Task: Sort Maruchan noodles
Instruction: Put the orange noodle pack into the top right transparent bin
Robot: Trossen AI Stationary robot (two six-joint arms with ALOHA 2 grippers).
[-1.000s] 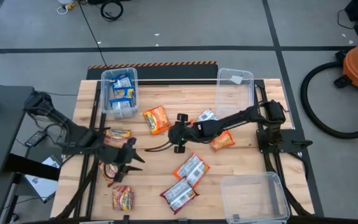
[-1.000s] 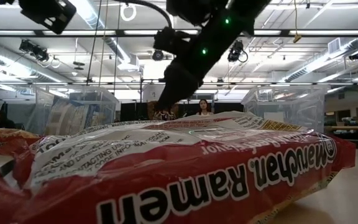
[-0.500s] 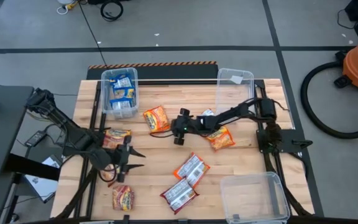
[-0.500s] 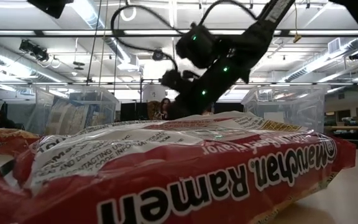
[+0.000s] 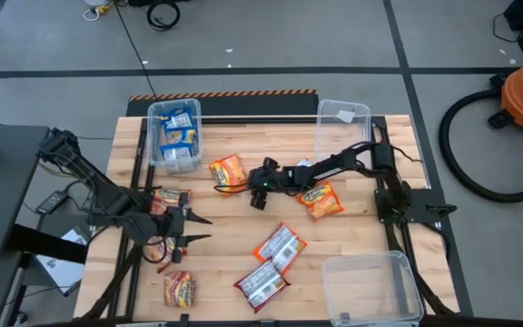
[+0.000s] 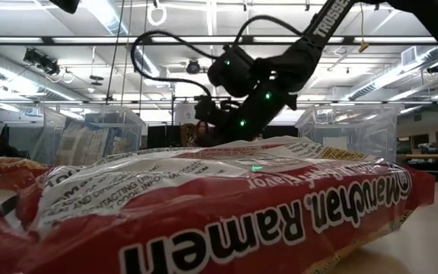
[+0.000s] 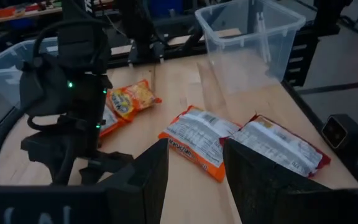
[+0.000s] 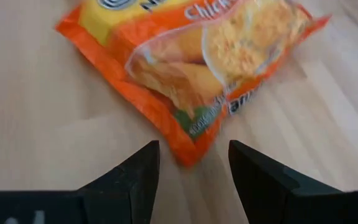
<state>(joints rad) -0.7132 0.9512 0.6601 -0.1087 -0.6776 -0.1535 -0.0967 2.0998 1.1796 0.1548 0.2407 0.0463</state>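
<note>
We have the right gripper (image 5: 228, 188) stretched out across the middle of the tabletop, its fingers (image 8: 131, 180) parted with nothing between them. The orange packet (image 5: 229, 173) lies just ahead of it, toward the left edge and a little toward the far edge, beside the clear bin (image 5: 176, 134) that holds blue-and-yellow packets at the far left. In the right wrist view the near corner of that packet (image 8: 191, 65) points almost into the gap between the fingers — its long axis runs slantwise to the line of approach, not square across it. So we judge the coming move a short push forward and down onto that corner. The right arm is plainly the nearer one; the left gripper (image 5: 196, 228) hangs parted and empty near the left edge, about halfway between the front and far edges.
</note>
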